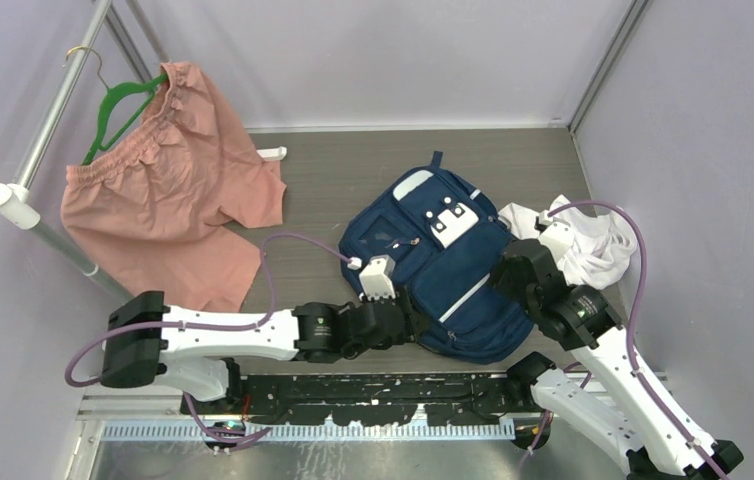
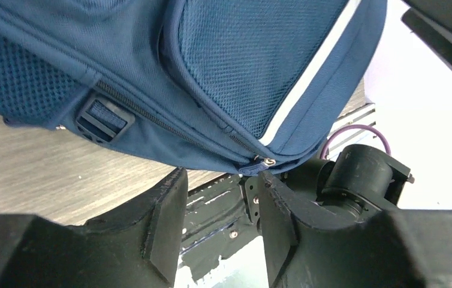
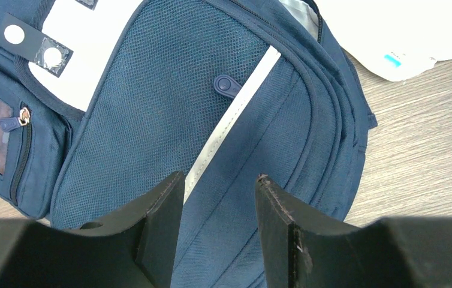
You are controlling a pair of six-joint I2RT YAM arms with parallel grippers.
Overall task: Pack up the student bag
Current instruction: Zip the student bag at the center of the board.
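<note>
A large navy student bag (image 1: 453, 270) lies flat, front pocket up, on the grey wood worktop (image 1: 323, 185), right of centre and just beyond the two arm bases. Its carry loop (image 1: 436, 160) points to the far side. A crumpled white cloth (image 1: 593, 245) touches its right edge, and pink shorts (image 1: 168, 185) on a green hanger (image 1: 118, 105) hang well apart at far left. The left fingers (image 2: 163, 222) stand apart with nothing between them, at the bag's near edge, just below a small metal zip pull (image 2: 265, 161). The right fingers (image 3: 277, 228) are also parted and hold nothing, poised above the mesh pocket and its white stripe (image 3: 229, 129). The bag looks soft, limp and light: it sags into folds and lies low, so it is probably close to empty. Lifted by one corner, it would likely droop and twist rather than keep its shape. The woven fabric should not be slippery, but a loose pinch may gather only the outer layer. The firmest holds seem to be the carry loop, the stitched seams and the zip pulls, with one arm pinning the cloth while the other draws a zip. Pale lining shows at one edge in the right wrist view, though whether the main compartment is open cannot be told.
</note>
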